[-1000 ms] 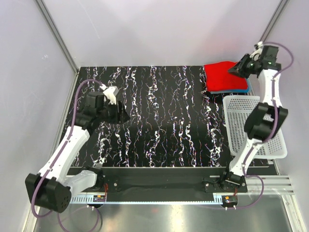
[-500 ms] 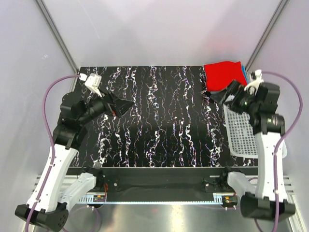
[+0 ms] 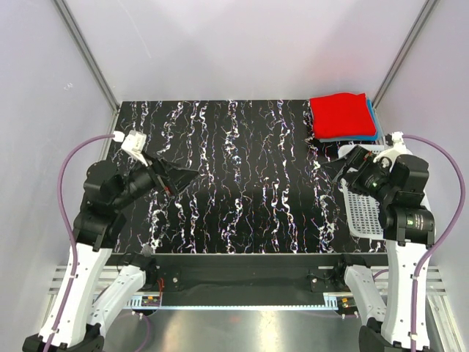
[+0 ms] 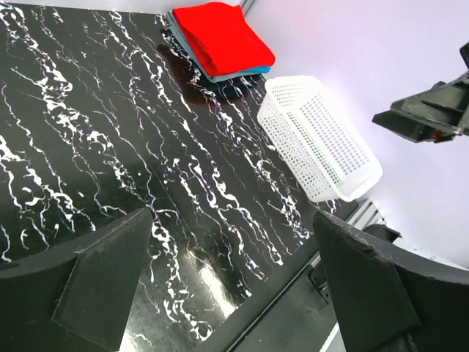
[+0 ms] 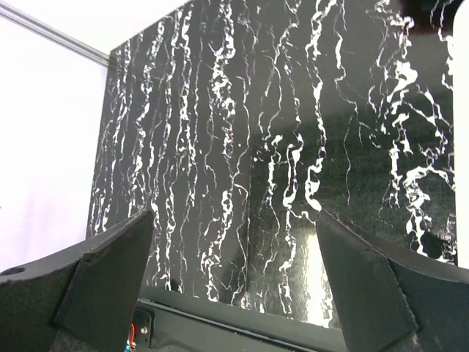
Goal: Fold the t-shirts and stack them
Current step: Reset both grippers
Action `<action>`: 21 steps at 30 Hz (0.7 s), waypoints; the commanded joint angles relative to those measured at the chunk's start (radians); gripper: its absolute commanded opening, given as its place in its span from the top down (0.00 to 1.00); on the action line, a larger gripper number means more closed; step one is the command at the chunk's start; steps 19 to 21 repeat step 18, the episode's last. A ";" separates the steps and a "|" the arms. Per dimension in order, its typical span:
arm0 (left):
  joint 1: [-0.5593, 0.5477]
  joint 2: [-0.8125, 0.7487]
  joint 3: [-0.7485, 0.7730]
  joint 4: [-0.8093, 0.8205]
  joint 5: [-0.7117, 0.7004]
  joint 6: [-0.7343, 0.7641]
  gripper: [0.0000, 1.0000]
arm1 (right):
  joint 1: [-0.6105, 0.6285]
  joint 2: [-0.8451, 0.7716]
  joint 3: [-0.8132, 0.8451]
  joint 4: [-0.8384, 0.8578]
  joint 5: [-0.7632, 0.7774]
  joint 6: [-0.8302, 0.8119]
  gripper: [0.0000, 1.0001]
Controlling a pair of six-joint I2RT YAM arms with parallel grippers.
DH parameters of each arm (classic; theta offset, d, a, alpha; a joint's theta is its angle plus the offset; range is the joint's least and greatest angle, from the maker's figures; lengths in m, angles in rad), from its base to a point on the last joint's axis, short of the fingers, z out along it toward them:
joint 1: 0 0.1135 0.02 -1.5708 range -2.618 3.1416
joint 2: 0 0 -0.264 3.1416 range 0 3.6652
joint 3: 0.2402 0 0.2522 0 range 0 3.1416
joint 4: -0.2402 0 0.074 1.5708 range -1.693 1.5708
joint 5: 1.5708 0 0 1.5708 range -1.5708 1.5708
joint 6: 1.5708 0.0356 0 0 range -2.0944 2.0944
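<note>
The t-shirts lie folded in one stack at the table's far right corner. The red one (image 3: pixel 341 116) (image 4: pixel 223 37) is on top, a blue edge (image 3: pixel 375 121) (image 4: pixel 245 72) shows under it, and a grey-blue edge (image 3: pixel 344 138) (image 4: pixel 192 45) lies lowest. My left gripper (image 3: pixel 183 176) (image 4: pixel 229 220) hangs open over the left half of the table, nothing between its fingers. My right gripper (image 3: pixel 346 165) (image 5: pixel 234 220) is open and holds nothing, raised beside the basket's far end, short of the stack. The right wrist view shows bare table, the wall and the basket's edge.
A white mesh basket (image 3: pixel 366 213) (image 4: pixel 322 139) lies along the right edge of the black marbled table (image 3: pixel 249 176), just nearer than the stack. Grey walls and metal posts close in the back and sides. The right gripper's fingers (image 4: pixel 425 117) show in the left wrist view.
The right gripper left the stack, drew back toward the near side and opened; the red shirt settled flat. The left arm kept its gripper over the left half of the table.
</note>
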 commanded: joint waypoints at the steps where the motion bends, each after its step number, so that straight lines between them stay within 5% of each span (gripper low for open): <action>1: 0.005 -0.035 -0.002 -0.018 -0.018 0.037 0.01 | 0.006 -0.015 -0.019 0.035 0.025 0.004 0.00; 21: 0.005 -0.061 0.028 -0.069 -0.053 0.093 0.01 | 0.006 -0.030 -0.056 0.050 0.043 0.037 0.00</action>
